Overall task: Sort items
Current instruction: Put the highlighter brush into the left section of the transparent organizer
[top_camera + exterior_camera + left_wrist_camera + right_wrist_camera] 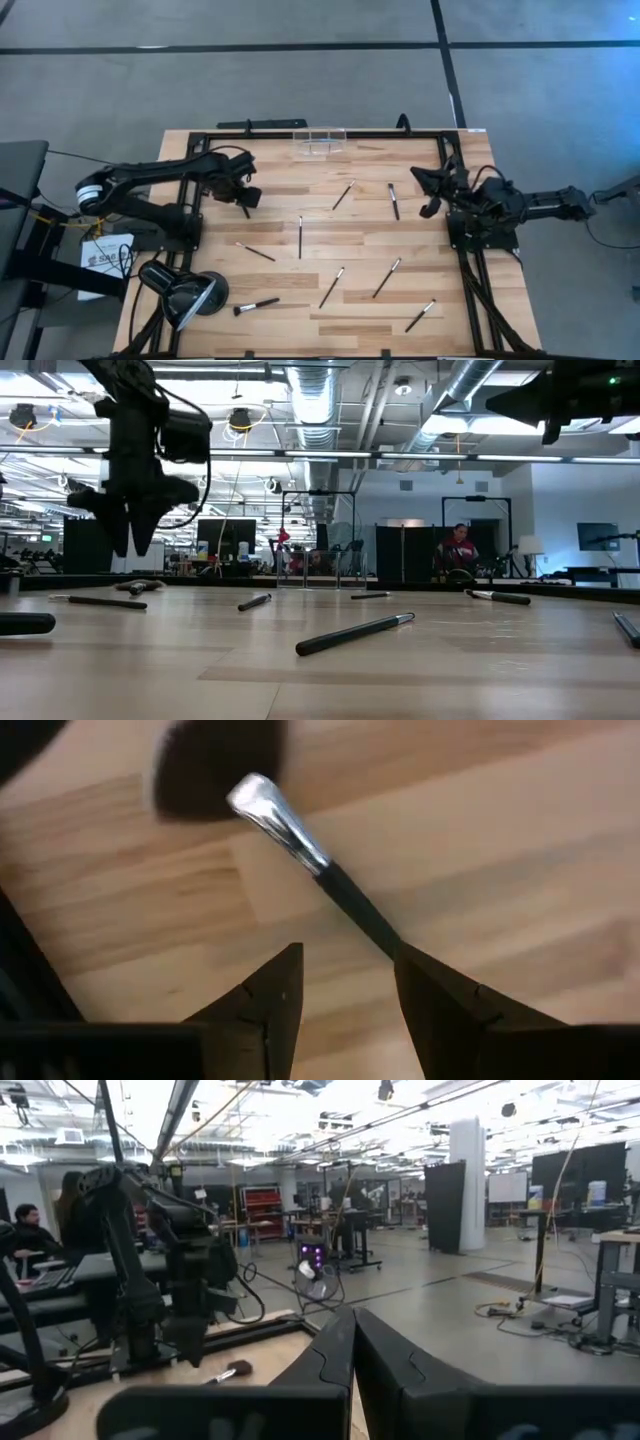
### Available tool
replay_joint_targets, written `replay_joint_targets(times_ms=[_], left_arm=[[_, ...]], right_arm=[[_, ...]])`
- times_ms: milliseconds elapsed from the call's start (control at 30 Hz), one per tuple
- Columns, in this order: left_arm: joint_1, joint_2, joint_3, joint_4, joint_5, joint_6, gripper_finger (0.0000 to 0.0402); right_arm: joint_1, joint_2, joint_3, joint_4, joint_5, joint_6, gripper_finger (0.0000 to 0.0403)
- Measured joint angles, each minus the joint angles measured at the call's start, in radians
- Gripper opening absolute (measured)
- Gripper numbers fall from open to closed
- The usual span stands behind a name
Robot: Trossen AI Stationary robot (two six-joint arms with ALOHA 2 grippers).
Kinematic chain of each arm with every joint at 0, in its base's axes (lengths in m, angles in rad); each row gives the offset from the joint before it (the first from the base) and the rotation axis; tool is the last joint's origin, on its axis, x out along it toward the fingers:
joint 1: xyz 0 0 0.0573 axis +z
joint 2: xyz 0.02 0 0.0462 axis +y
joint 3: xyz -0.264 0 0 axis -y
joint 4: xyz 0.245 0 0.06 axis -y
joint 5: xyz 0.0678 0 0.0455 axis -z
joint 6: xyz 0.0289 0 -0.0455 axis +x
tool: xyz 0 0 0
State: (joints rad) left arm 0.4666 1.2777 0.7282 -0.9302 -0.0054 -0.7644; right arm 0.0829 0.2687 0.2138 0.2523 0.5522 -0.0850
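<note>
Several slim makeup brushes lie flat and scattered on the wooden table. My left gripper hangs open above the table's far left part, fingers pointing down. Below it lies a brush with a silver ferrule and a dark fluffy tip. Its handle runs under one finger in the left wrist view. The low view shows the gripper clear above this brush. My right gripper is shut and empty, held high and level at the table's right side.
A black desk lamp lies at the near left corner. A clear container stands at the far edge. Other brushes lie mid-table and toward the near edge. People sit in the room beyond.
</note>
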Motion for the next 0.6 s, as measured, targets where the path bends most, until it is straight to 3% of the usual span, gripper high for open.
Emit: replay_joint_targets(times_ms=[267, 600], left_arm=[[0.07, 0.087, -0.03, 0.041, -0.01, -0.016, 0.0155], [0.156, 0.087, -0.038, 0.147, -0.012, -0.003, 0.0155]], right_arm=[[0.04, 0.057, 0.0, 0.037, -0.005, 0.032, 0.0], [0.098, 0.072, 0.0, 0.039, -0.003, 0.033, 0.0]])
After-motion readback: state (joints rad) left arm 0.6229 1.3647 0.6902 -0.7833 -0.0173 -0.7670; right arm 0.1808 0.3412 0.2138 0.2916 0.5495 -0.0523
